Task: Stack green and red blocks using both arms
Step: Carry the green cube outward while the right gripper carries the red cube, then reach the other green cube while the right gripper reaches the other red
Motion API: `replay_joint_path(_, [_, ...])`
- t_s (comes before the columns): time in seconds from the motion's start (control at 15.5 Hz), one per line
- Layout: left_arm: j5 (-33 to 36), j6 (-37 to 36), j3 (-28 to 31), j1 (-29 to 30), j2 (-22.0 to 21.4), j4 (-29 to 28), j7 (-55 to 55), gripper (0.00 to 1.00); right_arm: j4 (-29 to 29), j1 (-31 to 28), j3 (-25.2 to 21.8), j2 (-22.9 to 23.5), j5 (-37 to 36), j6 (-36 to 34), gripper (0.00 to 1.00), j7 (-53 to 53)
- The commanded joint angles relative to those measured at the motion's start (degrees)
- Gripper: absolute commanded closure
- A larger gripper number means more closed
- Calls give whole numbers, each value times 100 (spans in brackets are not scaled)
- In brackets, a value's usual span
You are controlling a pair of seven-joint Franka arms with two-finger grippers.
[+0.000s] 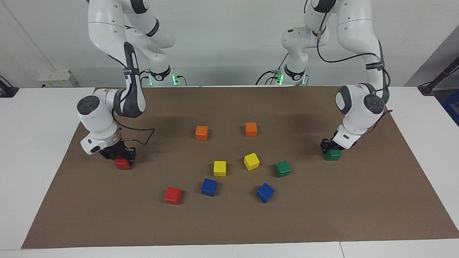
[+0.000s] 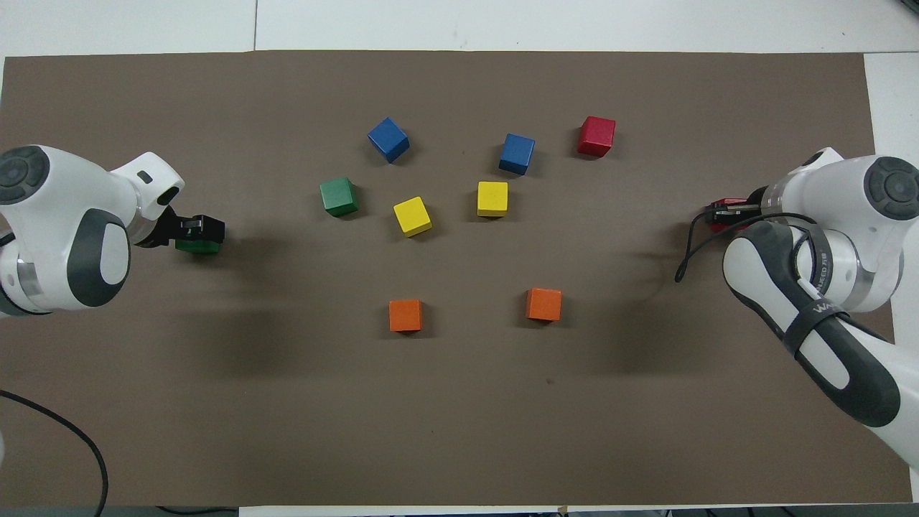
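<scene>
Put-down step. Right hand (image 1: 122,157) clamped on red block (image 1: 123,163) at right arm's end of worktop (image 1: 229,222). Left hand (image 1: 330,147) over green block (image 1: 334,155); grip not discernible. Next, judged: release red block.

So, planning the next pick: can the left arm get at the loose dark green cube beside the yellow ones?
Probably yes: the loose green cube sits uncovered, toward the left gripper.
</scene>
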Motion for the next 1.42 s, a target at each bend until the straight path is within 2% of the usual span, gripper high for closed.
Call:
replay_joint_path(0.0, [12,-864,-54,-160,81,953,-812,0,-17,-20,34,4,87,147,0,-130])
replay_joint_path(0.32, [-32,-1138,-45,-1232,572,1833,-2862,0,175,23,34,4,87,34,0,-139])
replay_joint_path(0.39, [-23,-1173,-37,-1538,808,2096,-3318,0,307,41,51,-5,87,-159,0,-104])
replay_joint_path(0.52, [30,-1104,-37,-1821,1213,2440,-4136,0,1069,330,60,13,79,-1175,0,245])
replay_joint_path(0.65, [318,-832,-37,-1980,1259,2372,-4254,0,1930,584,60,257,-18,-2002,0,834])
replay_joint_path(0.84, [399,-366,-37,-2024,1250,1986,-4254,0,2758,954,51,627,-18,-2428,0,1415])
replay_joint_path(0.91, [399,-269,-37,-2033,1241,1880,-4254,0,3030,1051,60,846,-1,-2576,0,1617])
replay_joint_path(1.1, [399,73,-37,-2077,1241,1625,-4254,0,4321,1297,51,1715,-18,-3104,0,2276])
replay_joint_path(1.36, [408,601,-45,-2077,1180,1150,-4237,0,5702,1473,78,2762,8,-3255,0,2612])
